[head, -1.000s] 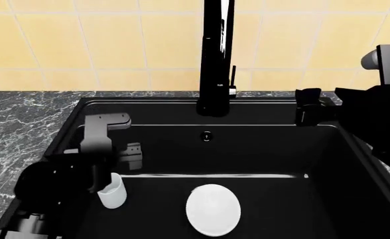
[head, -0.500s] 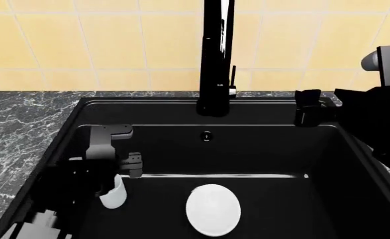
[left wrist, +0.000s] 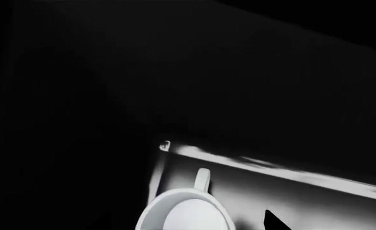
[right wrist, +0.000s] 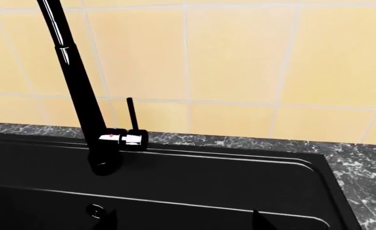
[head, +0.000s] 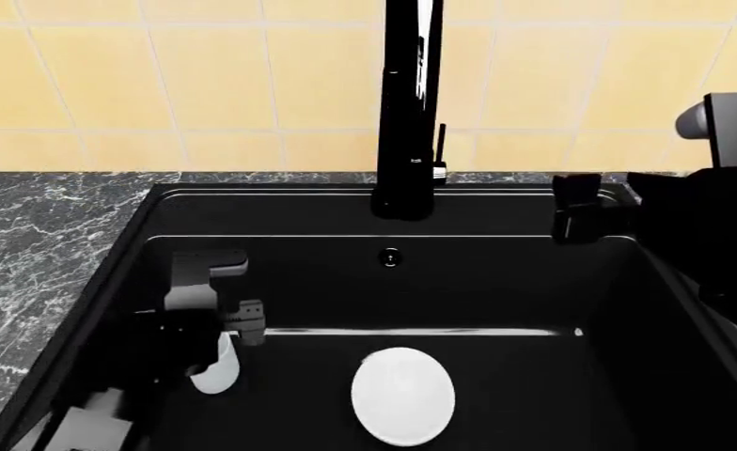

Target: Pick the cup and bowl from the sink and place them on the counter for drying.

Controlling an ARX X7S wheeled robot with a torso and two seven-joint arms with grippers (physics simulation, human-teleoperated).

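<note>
Cup [head: 217, 372]: white, smooth, tapered cylinder, upright on sink [head: 494, 291] floor at left, mouth up, long axis vertical; open rim visible in left wrist view [left wrist: 184, 213]. Left gripper [head: 225, 299] directly above and around cup, fingers spread, not clamped. Bowl [head: 402, 396]: white, smooth oval, flat on matte black floor right of cup, well apart. Right gripper [head: 575, 209] over back right rim by marble counter [head: 30, 244]; grip state unclear.

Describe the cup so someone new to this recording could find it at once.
Start at the black sink set in the marbled counter, below the tall faucet. On its floor lie two white items; the cup is the one nearer the basin's left wall, beside the left gripper. It is a narrow upright cup with a handle, unlike the wide oval bowl.
</note>
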